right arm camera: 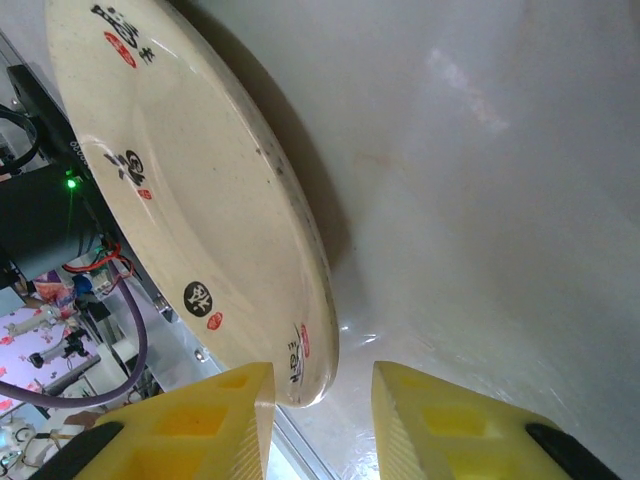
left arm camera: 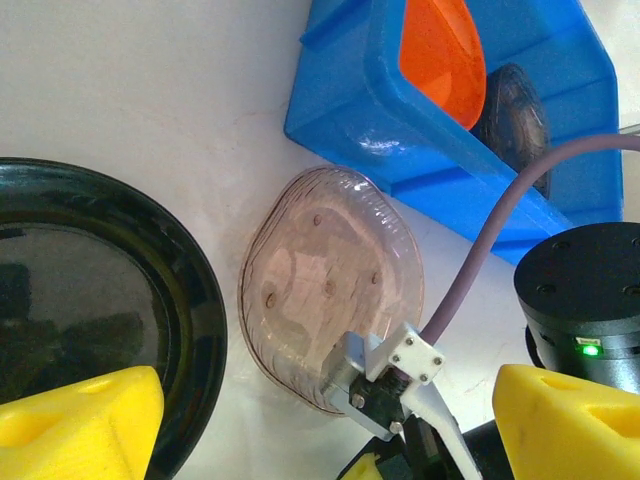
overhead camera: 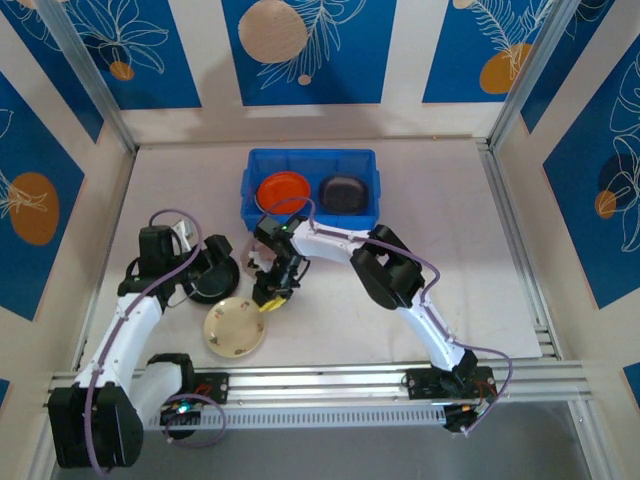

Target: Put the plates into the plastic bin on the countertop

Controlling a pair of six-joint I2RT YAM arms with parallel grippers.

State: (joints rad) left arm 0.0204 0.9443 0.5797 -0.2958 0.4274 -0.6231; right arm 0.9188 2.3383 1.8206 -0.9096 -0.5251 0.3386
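A cream plate [overhead camera: 235, 327] [right arm camera: 180, 200] lies near the front of the countertop [overhead camera: 400, 290]. My right gripper [overhead camera: 272, 292] [right arm camera: 320, 385] is closing, with the plate's rim between its fingers; the left finger is close against the rim and a gap remains on the right. My left gripper [overhead camera: 213, 268] [left arm camera: 325, 430] is wide open over a black plate [overhead camera: 215, 284] [left arm camera: 90, 300], whose rim is by the left finger. A translucent smoky plate [left arm camera: 330, 290] lies between the black plate and the blue plastic bin [overhead camera: 252, 185] [left arm camera: 400, 150]. The bin holds an orange plate [overhead camera: 281, 188] [left arm camera: 440, 55] and a dark plate [overhead camera: 343, 192] [left arm camera: 515, 110].
White walls with blue panels enclose the countertop, and an aluminium rail [overhead camera: 380, 380] runs along the front. The right arm's wrist and purple cable [left arm camera: 480, 250] pass over the translucent plate. Bare surface lies to the right of the bin.
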